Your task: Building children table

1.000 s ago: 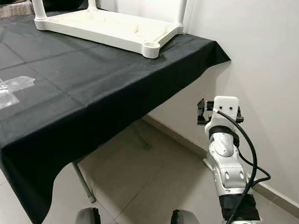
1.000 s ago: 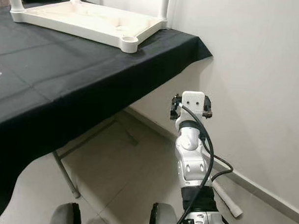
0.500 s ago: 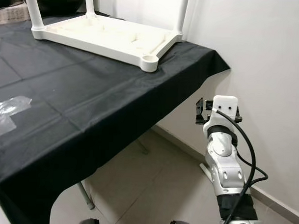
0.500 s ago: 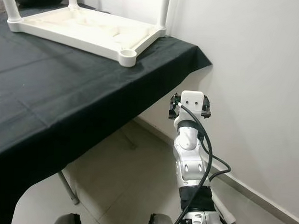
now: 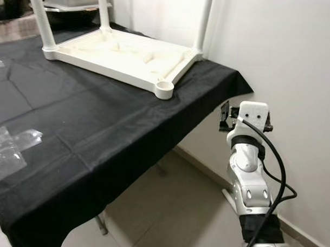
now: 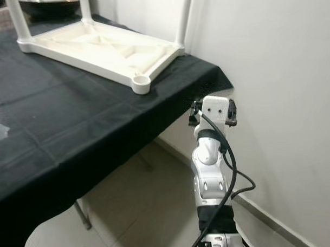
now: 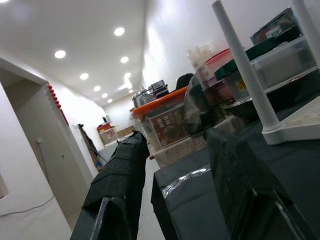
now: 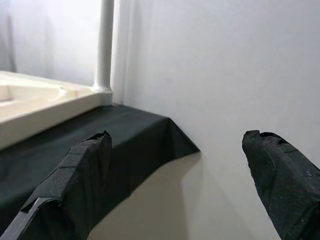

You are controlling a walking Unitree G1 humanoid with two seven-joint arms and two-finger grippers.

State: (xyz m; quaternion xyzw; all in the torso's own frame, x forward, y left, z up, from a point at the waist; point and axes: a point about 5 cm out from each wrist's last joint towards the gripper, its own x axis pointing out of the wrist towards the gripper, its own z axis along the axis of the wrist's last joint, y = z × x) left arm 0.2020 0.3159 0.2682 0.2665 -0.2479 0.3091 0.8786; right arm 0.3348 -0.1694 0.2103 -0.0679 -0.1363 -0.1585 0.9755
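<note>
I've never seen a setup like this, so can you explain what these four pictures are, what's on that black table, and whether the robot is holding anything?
This is a humanoid robot with two arms, each ending in a gripper of two black fingers. Two pictures come from its head, looking down; two come from cameras on its wrists, looking along the fingers. The head views show its right arm raised beside a table with a black cloth. On it lies an upside-down white children's table, three legs fitted and the near corner socket empty, plus clear plastic wrapping. The right gripper and left gripper are open, holding nothing.
</note>
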